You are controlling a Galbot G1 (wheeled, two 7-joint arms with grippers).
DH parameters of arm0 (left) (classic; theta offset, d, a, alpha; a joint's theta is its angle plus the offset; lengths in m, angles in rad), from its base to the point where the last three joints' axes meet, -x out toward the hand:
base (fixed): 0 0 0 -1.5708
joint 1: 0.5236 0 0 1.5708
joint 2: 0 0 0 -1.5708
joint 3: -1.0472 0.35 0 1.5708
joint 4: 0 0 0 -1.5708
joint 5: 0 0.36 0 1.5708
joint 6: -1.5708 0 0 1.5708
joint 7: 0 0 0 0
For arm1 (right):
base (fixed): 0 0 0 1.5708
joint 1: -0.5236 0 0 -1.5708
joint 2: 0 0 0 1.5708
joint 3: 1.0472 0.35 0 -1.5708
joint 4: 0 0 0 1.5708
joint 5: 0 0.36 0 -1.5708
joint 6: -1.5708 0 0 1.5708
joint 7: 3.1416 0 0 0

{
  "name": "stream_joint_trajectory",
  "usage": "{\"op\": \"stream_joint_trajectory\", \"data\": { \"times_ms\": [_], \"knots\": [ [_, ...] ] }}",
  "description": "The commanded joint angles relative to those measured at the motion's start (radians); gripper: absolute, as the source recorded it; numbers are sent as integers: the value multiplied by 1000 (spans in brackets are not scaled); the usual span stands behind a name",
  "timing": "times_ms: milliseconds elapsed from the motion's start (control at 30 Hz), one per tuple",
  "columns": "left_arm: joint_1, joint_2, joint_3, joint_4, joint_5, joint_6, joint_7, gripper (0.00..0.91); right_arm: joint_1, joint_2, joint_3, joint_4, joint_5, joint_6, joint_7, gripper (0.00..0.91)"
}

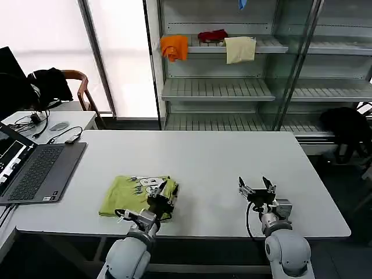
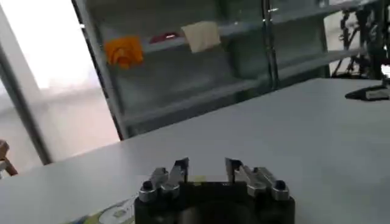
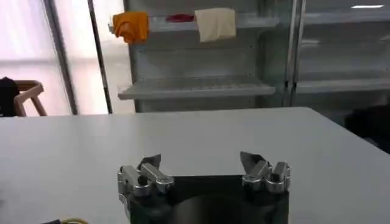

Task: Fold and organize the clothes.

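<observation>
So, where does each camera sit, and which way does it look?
Head view: from the robot's head, looking forward and down at the table, the T-shirt, both arms.
Left wrist view: behind the left gripper, over the T-shirt edge, facing the shelves.
Right wrist view: behind the open right gripper, above bare table, facing the shelves.
Shared: all three show the orange cloth and cream cloth on the shelf.

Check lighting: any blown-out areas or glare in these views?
Head view: windows at rear left fully blown out, T-shirt and table evenly lit. Left wrist view: same window glare washes the background behind the left hand. Right wrist view: bright windows at one side, soft sheen on the table beyond the right hand.
</observation>
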State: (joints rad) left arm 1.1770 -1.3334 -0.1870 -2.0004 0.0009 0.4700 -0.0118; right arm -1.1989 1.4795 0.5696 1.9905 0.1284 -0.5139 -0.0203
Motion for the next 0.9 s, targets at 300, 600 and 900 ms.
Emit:
{"op": "stream_joint_trajectory", "data": {
  "times_ms": [300, 600, 900],
  "knots": [
    [31, 187, -413, 39, -383, -71, 66, 907, 4, -13, 2, 9, 4, -8, -2, 907],
    [69, 200, -476, 134, -403, -51, 108, 907, 15, 2, -18, -9, -5, -7, 0, 907],
    [57, 171, -453, 216, -400, -60, 127, 907, 1, -10, -4, -12, -3, 0, -3, 907]
  ]
}}
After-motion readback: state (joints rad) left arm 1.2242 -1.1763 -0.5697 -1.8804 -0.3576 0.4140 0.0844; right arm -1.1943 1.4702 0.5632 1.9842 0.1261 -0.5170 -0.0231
